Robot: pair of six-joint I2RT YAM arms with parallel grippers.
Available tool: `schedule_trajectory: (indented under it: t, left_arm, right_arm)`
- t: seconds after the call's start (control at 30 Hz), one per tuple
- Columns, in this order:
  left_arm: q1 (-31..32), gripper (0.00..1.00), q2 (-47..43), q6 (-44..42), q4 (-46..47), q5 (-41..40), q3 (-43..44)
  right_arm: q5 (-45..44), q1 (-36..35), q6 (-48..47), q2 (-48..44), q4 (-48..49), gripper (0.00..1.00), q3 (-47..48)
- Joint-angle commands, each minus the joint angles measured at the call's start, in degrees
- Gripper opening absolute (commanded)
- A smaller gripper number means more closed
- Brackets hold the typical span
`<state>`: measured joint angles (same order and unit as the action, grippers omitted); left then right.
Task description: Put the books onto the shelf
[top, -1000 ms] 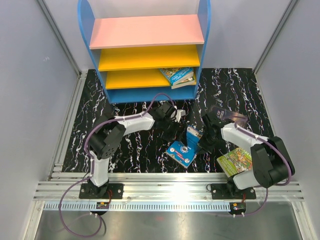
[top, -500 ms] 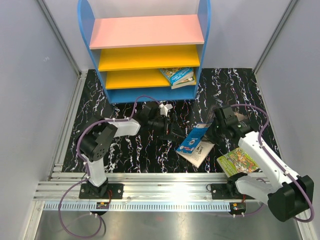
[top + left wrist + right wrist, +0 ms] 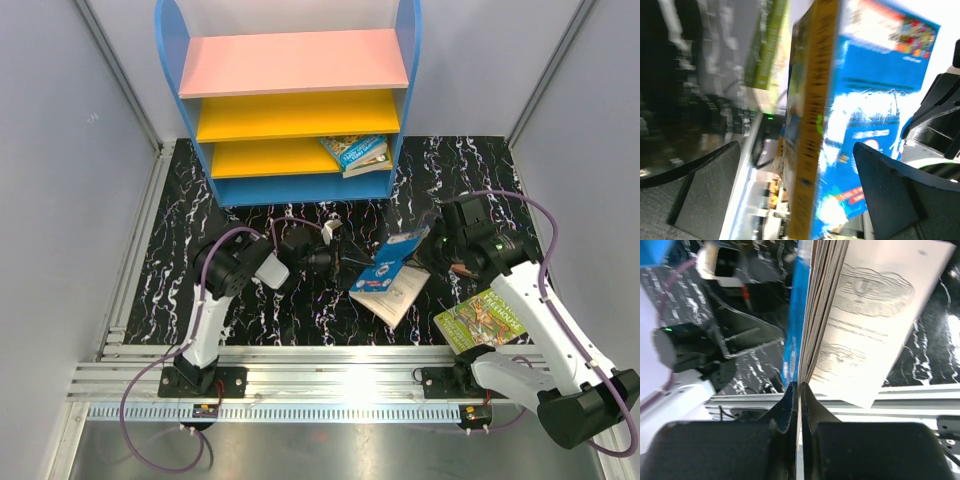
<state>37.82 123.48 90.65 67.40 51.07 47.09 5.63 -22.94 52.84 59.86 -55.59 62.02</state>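
The blue book [image 3: 392,260] hangs tilted above the table, and my right gripper [image 3: 432,250] is shut on its cover edge. Its white pages [image 3: 397,292] have fallen open below. In the right wrist view my right gripper [image 3: 800,386] pinches the blue cover [image 3: 796,315], with pages [image 3: 875,315] splayed right. My left gripper [image 3: 340,260] points at the book, open. In the left wrist view the book's yellow spine [image 3: 815,125] shows between the wide fingers of my left gripper [image 3: 796,147], ungripped. A green book [image 3: 478,320] lies front right. The shelf [image 3: 300,62] stands at the back.
Two books [image 3: 355,152] lie on the shelf's lowest yellow board at its right end. The black marbled table [image 3: 180,220] is walled by grey panels left and right. An aluminium rail [image 3: 330,375] runs along the near edge by the arm bases.
My right arm has swung up and right, lifting the blue book by its cover, and the pages have dropped open. My left arm has folded back, its open gripper now facing the book.
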Motion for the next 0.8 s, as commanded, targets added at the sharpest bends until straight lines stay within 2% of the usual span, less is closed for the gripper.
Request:
schedule_trajectory:
  t: [0.0, 0.13, 0.23, 0.3, 0.33, 0.43, 0.53, 0.57, 0.63, 0.67, 0.73, 0.77]
  left_arm:
    - [1.2, 0.99, 1.05, 6.81, 19.34, 1.4, 1.51]
    - [1.9, 0.99, 4.22, 13.92, 28.13, -0.7, 2.65]
    - [2.08, 0.99, 3.96, 14.55, 27.97, -0.71, 3.7]
    - [2.34, 0.93, 3.44, 15.17, 28.05, -0.62, 4.32]
    - [2.43, 0.85, 3.26, 15.34, 27.97, -0.71, 4.5]
    - [2.87, 0.69, 2.12, 16.4, 27.97, -0.62, 6.17]
    - [3.22, 0.52, 0.89, 17.1, 27.97, 0.08, 7.75]
    - [3.31, 0.33, 0.54, 17.28, 27.97, 0.08, 7.75]
    - [3.31, 0.15, -0.25, 17.71, 28.05, 0.0, 7.49]
    - [3.31, 0.0, -0.52, 17.89, 27.97, 0.08, 7.58]
    - [3.05, 0.0, -1.74, 17.89, 27.97, -0.18, 7.05]
    - [2.87, 0.0, -2.36, 17.81, 27.88, -0.44, 6.96]
  right_arm:
    - [0.87, -0.18, -0.02, -0.18, 2.42, 0.0, 3.9]
    - [2.1, -0.18, 0.34, 0.0, 4.61, 0.0, 2.5]
    - [3.42, -0.18, 0.33, -1.75, 8.55, 0.0, -1.01]
    - [5.78, -0.18, 0.68, -3.42, 11.9, 0.0, -6.1]
    - [6.58, -0.18, 1.38, -4.04, 14.87, 0.0, -7.86]
    - [8.61, -0.18, 3.84, -6.41, 20.06, 0.0, -14.19]
    - [8.09, -0.18, 4.03, -7.74, 20.62, 0.0, -16.23]
    - [7.73, -0.18, 3.5, -7.48, 20.26, 0.0, -15.53]
    - [6.68, -0.18, 2.36, -7.21, 18.43, 0.0, -14.74]
    - [6.33, -0.09, 2.1, -7.03, 17.81, 0.0, -14.12]
    - [5.01, -0.18, 1.74, -6.95, 14.92, 0.0, -13.33]
    - [3.88, -0.09, 1.65, -7.03, 13.68, 0.05, -12.02]
